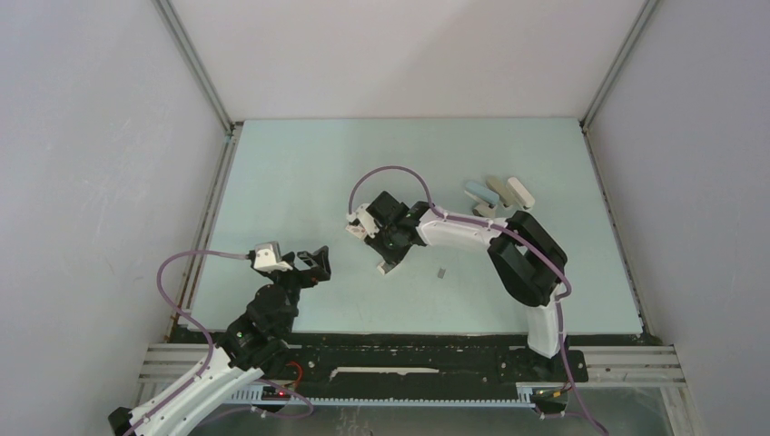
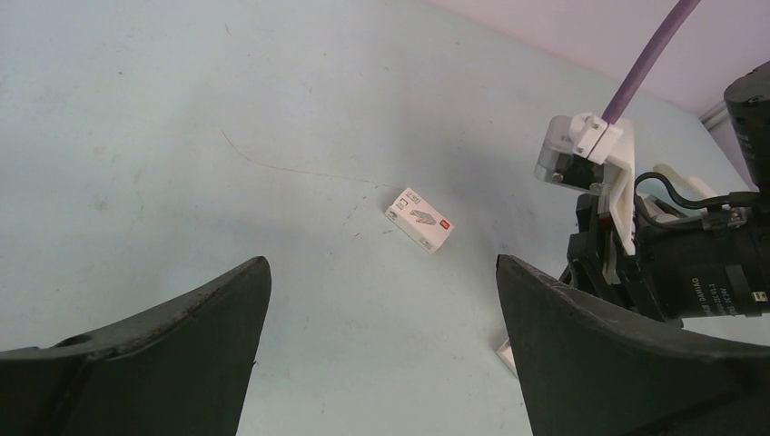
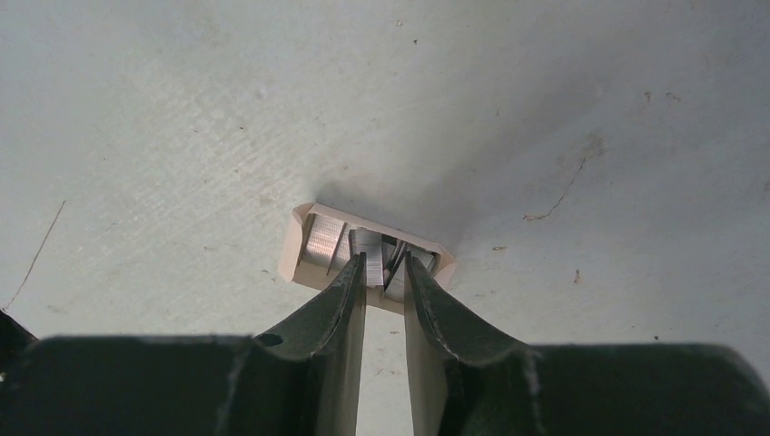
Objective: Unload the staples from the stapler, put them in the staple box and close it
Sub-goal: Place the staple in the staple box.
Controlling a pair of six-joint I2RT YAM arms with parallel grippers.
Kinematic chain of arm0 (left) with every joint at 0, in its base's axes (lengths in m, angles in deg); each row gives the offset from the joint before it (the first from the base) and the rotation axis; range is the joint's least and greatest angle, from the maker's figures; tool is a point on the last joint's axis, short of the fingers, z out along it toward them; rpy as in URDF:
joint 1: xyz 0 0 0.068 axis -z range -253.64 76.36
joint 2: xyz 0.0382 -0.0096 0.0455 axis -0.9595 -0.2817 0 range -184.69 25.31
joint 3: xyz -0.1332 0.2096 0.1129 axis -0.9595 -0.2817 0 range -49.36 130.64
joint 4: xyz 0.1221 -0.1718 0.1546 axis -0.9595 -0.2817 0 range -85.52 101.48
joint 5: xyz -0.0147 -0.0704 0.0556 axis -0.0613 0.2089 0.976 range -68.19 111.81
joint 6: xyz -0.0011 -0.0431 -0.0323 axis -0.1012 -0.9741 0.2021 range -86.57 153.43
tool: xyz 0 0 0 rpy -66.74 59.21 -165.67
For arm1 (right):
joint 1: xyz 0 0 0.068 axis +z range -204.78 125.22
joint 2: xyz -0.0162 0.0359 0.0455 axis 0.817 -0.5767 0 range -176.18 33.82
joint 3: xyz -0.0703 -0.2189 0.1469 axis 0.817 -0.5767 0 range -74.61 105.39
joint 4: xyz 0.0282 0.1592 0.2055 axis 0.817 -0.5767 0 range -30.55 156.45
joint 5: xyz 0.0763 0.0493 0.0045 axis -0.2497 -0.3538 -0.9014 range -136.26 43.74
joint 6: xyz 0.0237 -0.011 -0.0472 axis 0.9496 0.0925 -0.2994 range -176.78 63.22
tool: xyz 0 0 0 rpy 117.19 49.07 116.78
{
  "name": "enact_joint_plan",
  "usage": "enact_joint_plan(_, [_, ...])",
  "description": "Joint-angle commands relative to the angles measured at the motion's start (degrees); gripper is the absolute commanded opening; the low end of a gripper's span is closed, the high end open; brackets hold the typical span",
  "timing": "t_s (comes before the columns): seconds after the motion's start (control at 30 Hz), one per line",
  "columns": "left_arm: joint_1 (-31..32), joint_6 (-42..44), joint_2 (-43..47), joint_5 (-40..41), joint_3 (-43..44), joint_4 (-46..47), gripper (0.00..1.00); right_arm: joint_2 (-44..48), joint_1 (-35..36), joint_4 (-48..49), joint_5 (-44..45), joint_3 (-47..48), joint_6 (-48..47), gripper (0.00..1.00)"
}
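- Your right claw [image 3: 386, 262] is down at the little open tray [image 3: 292, 247], well apart from the stapler [image 1: 478, 194], off toward the left arm's side and nearer the bases.
- The jaws are narrow, with only a slit of desk [image 1: 300, 173] showing between them, and the tips sit in among the staples [image 3: 323, 241]. There's bright metal between the tips, but you can't tell from here whether a strip is actually pinched.
- The stapler lies at the far right of the desk, its light-blue body and grey and white arms fanned apart. I'd judge this is the drop-off part of the unloading.
- To do it well, go in with the tips low and square over the tray. Part them gently so any strip settles flat beside the others instead of flicking out.
- Then lift straight up. That tray looks light, and a dragging finger would probably take it along.
- The staples are thin, ribbed, shiny bars, and they look likely to snap if squeezed askew.
- The tray is pale, matte and thin-walled with clipped corners. The desk is matte pale green, scuffed and scratched.
- A loose grey strip [image 1: 441, 272] lies flat on the desk between the tray and the stapler, closer to the tray. It's probably more staples, and awkward to pinch off a hard surface.
- Your left claw [image 2: 382, 263] is spread wide and holds nothing, farther from the stapler than the tray is. It faces a small white box [image 2: 419, 219] with a red mark.
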Motion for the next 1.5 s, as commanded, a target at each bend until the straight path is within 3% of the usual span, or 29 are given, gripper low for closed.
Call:
enact_joint_plan(0.0, [-0.28, 0.91, 0.71, 0.67, -1.59, 1.39, 1.00, -0.84, -0.05, -0.19, -0.45, 2.57, -0.27, 0.30])
enact_joint_plan(0.77, [-0.33, 0.90, 0.86, 0.69, -1.57, 1.36, 1.00, -0.80, -0.62, -0.02, 2.60, 2.55, -0.11, 0.21])
enact_joint_plan(0.93, [-0.29, 0.91, 0.86, 0.78, -1.56, 1.38, 1.00, -0.62, -0.66, -0.01, 3.07, 2.46, -0.08, 0.15])
enact_joint_plan(1.47, [-0.30, 0.91, 0.61, 0.78, -1.60, 1.46, 1.00, 5.08, 0.01, -1.23, 2.17, 3.27, -0.99, 0.26])
